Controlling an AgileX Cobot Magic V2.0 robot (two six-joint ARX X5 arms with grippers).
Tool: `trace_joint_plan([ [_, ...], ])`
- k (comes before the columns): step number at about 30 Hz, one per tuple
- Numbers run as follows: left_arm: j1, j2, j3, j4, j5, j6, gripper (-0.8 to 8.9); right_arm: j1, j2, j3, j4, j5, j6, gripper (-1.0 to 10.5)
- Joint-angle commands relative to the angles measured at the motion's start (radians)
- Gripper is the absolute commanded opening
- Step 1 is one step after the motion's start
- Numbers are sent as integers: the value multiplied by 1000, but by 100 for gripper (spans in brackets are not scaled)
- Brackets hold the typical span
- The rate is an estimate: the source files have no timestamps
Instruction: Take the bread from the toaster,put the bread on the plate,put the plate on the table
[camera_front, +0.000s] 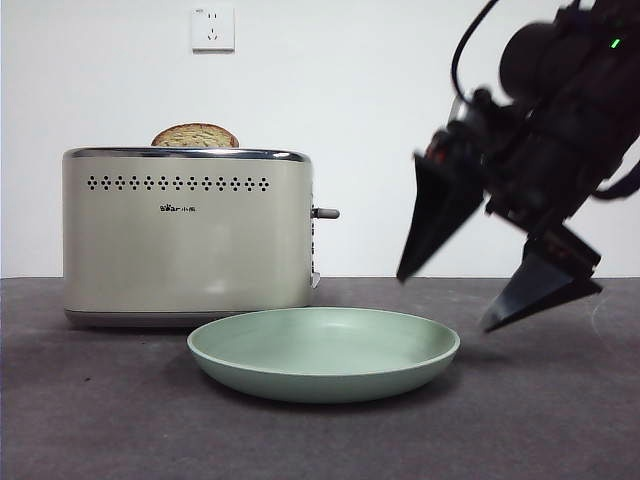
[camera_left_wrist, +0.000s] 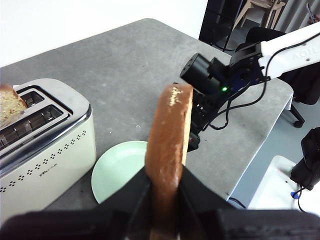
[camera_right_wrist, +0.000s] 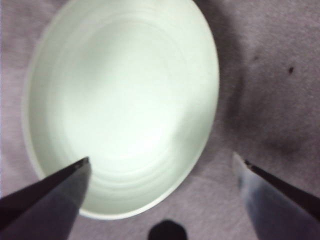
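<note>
Bread (camera_left_wrist: 169, 145) is pinched edge-on between the left gripper's (camera_left_wrist: 165, 187) jaws, held high above the table (camera_front: 540, 420), out of the toaster (camera_front: 190, 235) and not yet on the plate (camera_front: 325, 350). Step in hand, by judgement: holding the slice still while the right gripper moves in to grip the plate's rim. The next move calls for closing the right gripper on the plate's rim, before letting go of the bread.

Right gripper (camera_front: 500, 265) hangs low just beside the plate's rim with jaws spread wide and empty, one tip over the plate in its wrist view; it is closing in to take the plate now.

A second, darker speckled slice (camera_front: 195, 135) sits in the toaster slot, only its rounded top showing. Left arm is absent from the front view. The bread's face is hidden; only crust and a thin edge show. Right wrist view is blurred, and the plate's far rim is cut off there.
</note>
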Motion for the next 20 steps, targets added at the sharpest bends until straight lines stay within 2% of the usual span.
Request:
trace_joint_plan([
  [1, -3, -4, 2, -1, 1, -4, -8, 10, 39, 0, 17, 17, 15, 448],
  [5, -3, -4, 2, -2, 1, -4, -8, 13, 71, 0, 33, 16, 14, 329],
  [10, -3, -3, 2, -3, 2, -5, -8, 14, 77, 0, 64, 15, 15, 111],
  [18, -3, -3, 2, -3, 3, -13, -8, 14, 116, 0, 71, 17, 23, 84],
  [20, -3, -3, 2, -3, 6, -15, -8, 14, 134, 0, 76, 17, 23, 23],
])
